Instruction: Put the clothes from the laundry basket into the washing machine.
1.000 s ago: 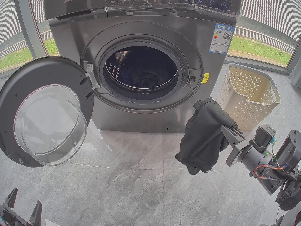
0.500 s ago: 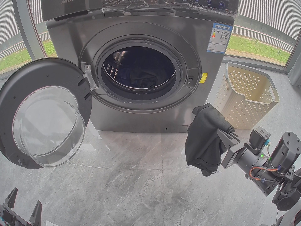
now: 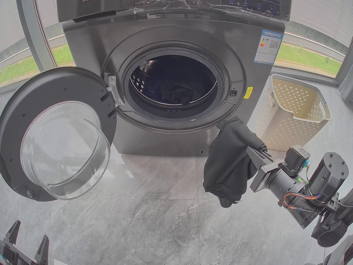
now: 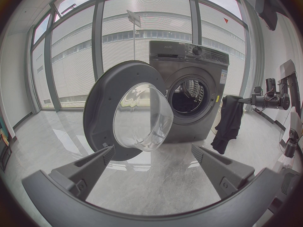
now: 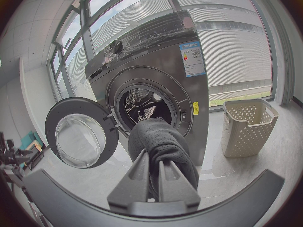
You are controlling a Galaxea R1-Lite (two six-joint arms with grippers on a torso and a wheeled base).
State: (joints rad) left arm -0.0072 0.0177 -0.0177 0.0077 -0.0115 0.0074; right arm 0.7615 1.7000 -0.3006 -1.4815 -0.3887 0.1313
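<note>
A grey front-loading washing machine stands ahead, its round door swung open to the left. Dark clothes lie inside the drum. My right gripper is shut on a black garment that hangs above the floor, below and to the right of the drum opening. The same garment is held between the fingers in the right wrist view and shows far off as a hanging black garment in the left wrist view. The cream laundry basket stands right of the machine. My left gripper is open, low at the left.
Grey marble floor spreads in front of the machine. Tall windows run behind it. The open door juts out over the floor on the left side.
The head camera has shifted, so the machine sits a little further right in the picture. The right gripper with the black garment has moved slightly left, closer to the machine's front.
</note>
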